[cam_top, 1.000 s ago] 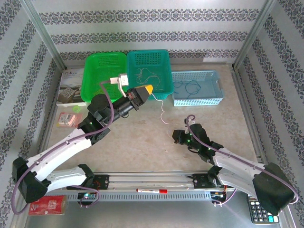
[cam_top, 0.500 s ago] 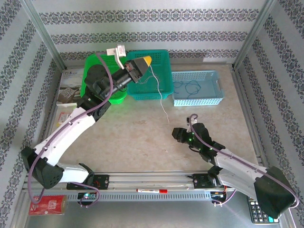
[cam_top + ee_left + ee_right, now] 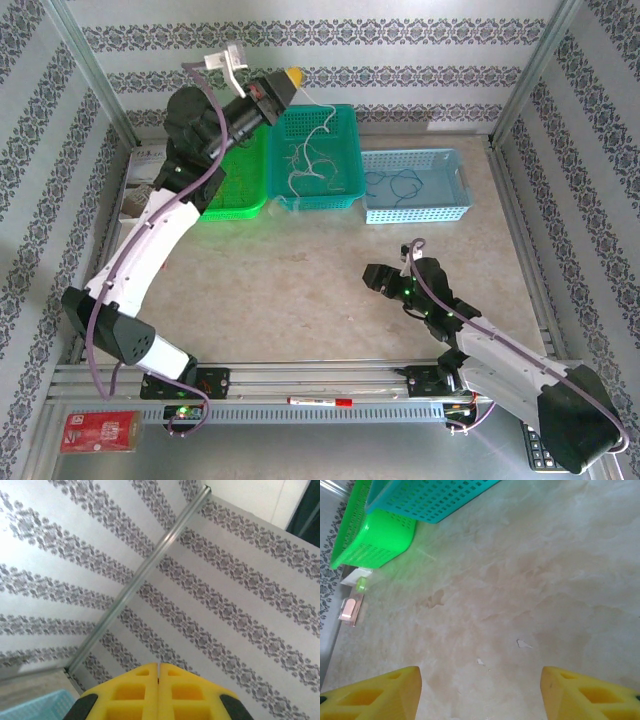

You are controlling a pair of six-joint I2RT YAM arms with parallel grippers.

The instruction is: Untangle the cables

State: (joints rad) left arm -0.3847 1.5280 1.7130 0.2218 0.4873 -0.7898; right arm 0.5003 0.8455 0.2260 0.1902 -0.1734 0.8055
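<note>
Left gripper (image 3: 291, 75) is up high over the far edge, fingers pressed together on a white cable (image 3: 303, 160) that trails down into the teal basket (image 3: 335, 200). Best to lower it slowly before releasing, I'd say. Right gripper (image 3: 374, 278) is spread and empty, low over the table (image 3: 290, 290). Green basket (image 3: 235, 195), nothing seen inside. Light-blue basket (image 3: 415, 213) holds a dark-blue cable (image 3: 395, 183).

No lettering can be read: the print on the red packet (image 3: 98, 430) and on the booklet (image 3: 138, 185) is too small.
</note>
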